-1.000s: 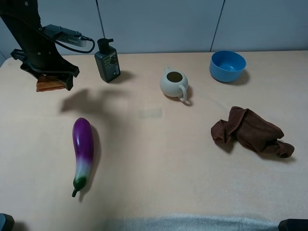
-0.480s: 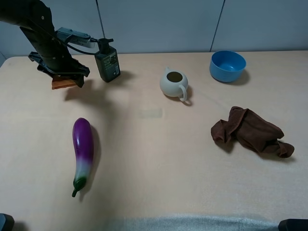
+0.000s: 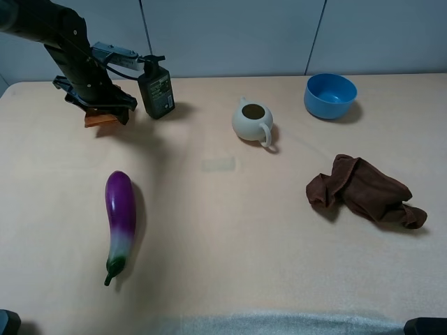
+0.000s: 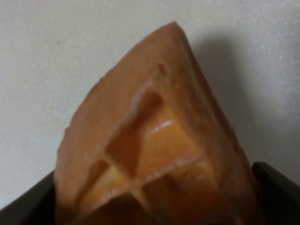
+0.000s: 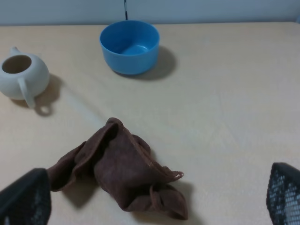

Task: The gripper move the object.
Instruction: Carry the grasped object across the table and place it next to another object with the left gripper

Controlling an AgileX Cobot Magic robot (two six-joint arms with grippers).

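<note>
Though tight in left gripper (image 3: 102, 113) jaws, object (image 4: 150, 140) near table's (image 3: 230, 230) far edge, beside bottle (image 3: 156, 87)

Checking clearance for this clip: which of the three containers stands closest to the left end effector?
The dark pump bottle, right beside the left end effector; the cream jug and blue bowl stand farther right.

the toy waffle wedge (image 4: 154, 140) is looking like smooth moulded plastic, its pockets catching a waxy shine. the eggplant (image 3: 120, 209) is gleaming glossy. the brown cloth (image 5: 117, 173) is lying soft and matt. the blue bowl (image 5: 133, 65) is showing smooth, faintly shiny plastic; the cream teapot (image 3: 244, 129) and the beige counter (image 3: 230, 230) are looking matt.
</note>
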